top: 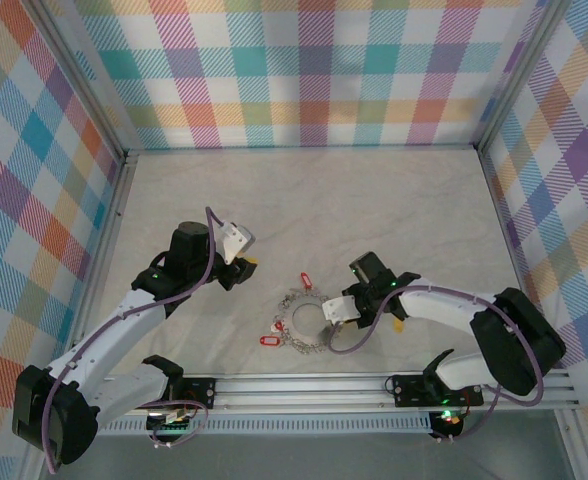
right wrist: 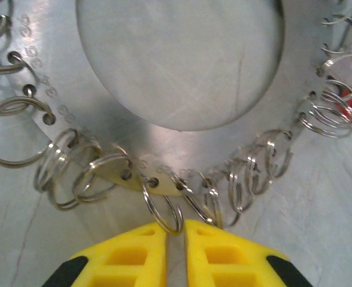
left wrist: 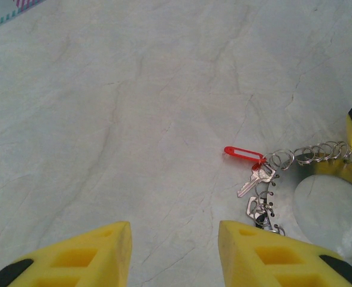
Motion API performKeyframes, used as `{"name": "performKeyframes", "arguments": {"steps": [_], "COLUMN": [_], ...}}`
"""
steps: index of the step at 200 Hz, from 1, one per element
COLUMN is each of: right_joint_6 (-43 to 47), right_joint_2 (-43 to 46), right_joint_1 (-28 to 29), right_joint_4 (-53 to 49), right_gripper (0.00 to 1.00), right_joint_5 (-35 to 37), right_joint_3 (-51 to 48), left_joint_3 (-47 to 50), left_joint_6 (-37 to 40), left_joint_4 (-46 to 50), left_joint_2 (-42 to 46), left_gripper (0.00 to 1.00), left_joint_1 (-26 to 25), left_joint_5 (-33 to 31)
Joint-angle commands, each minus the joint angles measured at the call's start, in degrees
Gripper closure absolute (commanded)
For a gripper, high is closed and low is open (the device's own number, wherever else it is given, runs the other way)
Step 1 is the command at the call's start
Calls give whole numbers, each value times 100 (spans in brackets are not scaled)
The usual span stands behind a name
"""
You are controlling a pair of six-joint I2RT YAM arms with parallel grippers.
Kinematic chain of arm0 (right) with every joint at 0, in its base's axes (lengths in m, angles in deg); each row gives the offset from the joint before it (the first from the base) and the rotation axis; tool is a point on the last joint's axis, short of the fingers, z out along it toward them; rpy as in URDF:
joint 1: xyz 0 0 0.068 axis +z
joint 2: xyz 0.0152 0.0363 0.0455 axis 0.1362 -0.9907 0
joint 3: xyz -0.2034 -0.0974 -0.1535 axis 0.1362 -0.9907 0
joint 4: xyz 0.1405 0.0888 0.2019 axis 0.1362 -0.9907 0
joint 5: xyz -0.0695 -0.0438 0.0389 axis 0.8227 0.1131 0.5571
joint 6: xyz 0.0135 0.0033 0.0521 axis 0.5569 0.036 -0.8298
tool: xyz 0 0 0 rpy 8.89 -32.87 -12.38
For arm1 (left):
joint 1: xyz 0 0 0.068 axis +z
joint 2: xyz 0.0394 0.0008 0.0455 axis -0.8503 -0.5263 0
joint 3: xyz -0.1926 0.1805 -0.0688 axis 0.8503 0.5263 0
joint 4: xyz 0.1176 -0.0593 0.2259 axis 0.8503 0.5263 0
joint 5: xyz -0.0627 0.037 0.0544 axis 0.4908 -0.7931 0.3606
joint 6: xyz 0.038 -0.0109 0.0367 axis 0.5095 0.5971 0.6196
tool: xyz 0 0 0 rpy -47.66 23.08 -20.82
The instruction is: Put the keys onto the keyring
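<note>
Pinching right gripper (right wrist: 176, 230): jaws closed on a small ring (right wrist: 146, 206) of the keyring (right wrist: 134, 149)
keyring spot: midway along the table (top: 374, 200) near edge
left gripper (left wrist: 173, 257): open, hovering apart
key (left wrist: 252, 181): red tag (left wrist: 243, 153), on keyring

Parted yellow fingers (left wrist: 92, 257) hover near keys (left wrist: 257, 179) and keyring (left wrist: 312, 155).

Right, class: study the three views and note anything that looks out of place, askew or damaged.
Nothing stands out. The keyring lies flat on the table, small split rings fringing its rim, and a silver key with a red tag lies attached at its edge.
</note>
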Motion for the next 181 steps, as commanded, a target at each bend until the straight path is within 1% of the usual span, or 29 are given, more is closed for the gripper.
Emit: {"name": "performKeyframes", "arguments": {"steps": [1,41,73,109,133,153,170,181], "right_joint_6": [-16,-91,262,481,638,590,581,567], "right_joint_2": [183,213,213,222,206,120,43,-2], "right_joint_1": [-49,-91,-91,-78,-60,-34,-25,-25], "right_joint_4": [-43,-68,-212,-393,-313,-101,33,120], "right_gripper": [87,85,80,79,79,79,76,76], "right_joint_5": [-264,-501,-463,-518,-569,-486,-464,-440], "right_joint_3": [72,-3,-2,38,-10,-19,-9,-10], "left_joint_3": [46,47,50,46,46,46,46,50], "left_joint_6": [-39,-25,-9,3,9,17,33,36], "left_joint_4": [-101,-77,-59,-57,-51,-39,-40,-44], "left_joint_2": [-12,-8,-22,-46,-60,-64,-61,-67], "left_gripper": [58,58,58,58,59,59,59,59], "left_joint_1": [46,46,45,45,45,46,45,46], "left_joint_5": [-23,-28,-28,-19,-30,-40,-46,-56]}}
